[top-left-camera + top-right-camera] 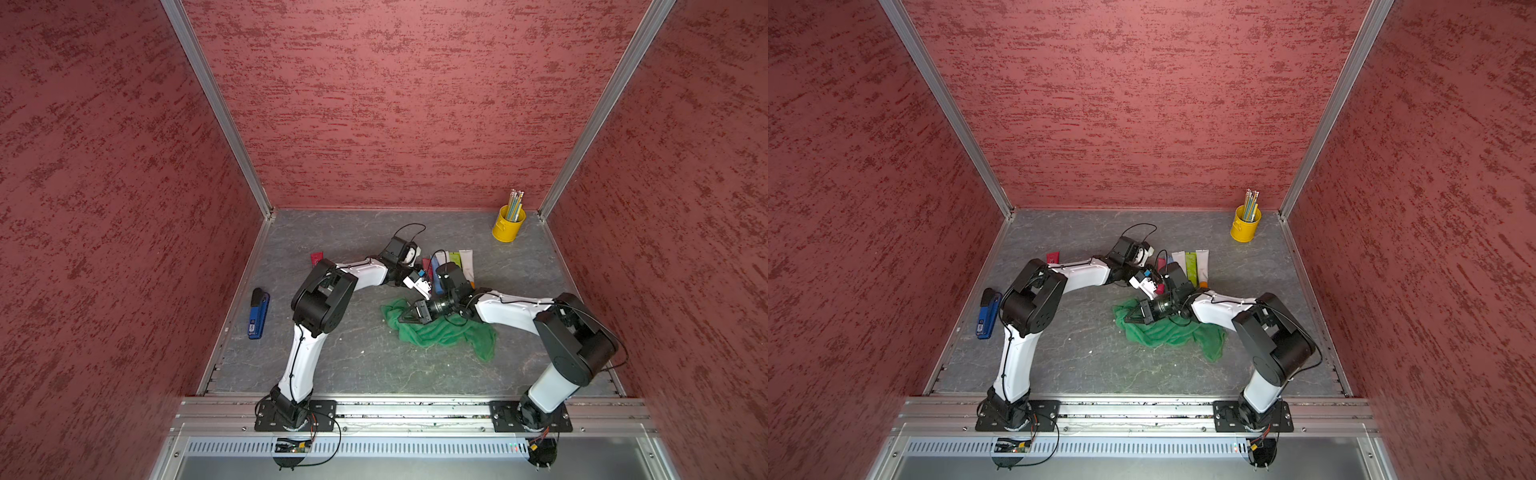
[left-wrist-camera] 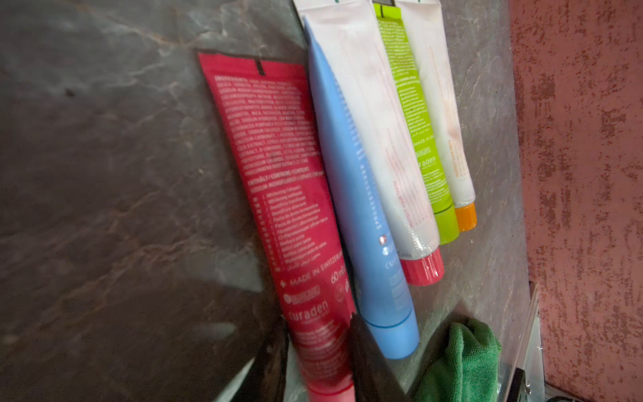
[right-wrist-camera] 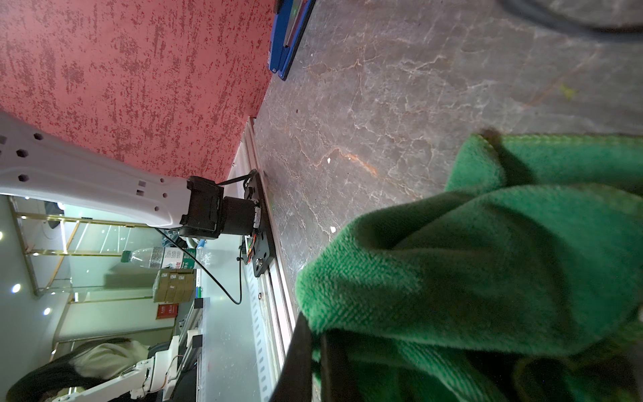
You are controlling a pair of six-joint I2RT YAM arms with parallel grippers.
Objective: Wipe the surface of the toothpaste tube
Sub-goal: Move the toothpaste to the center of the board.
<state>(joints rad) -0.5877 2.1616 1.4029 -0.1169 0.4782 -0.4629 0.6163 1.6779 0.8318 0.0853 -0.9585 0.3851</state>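
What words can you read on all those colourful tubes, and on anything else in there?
"curaden": red tube
"MADE IN SWITZERLA…": red tube, the end out of sight
"60 ml": red tube
"…uraden": green tube
"MADE IN": green tube
"PROTECT YOUR TEETH": white tube with orange cap
"cur…": blue tube
Too blurred to read: the tubes' small print and the label on the stapler.

Red tube (image 2: 278, 181), cap end runs off the frame edge inside my left pincer (image 2: 316, 351); right pincer (image 3: 315, 344) tips lost under green cloth (image 3: 469, 261)
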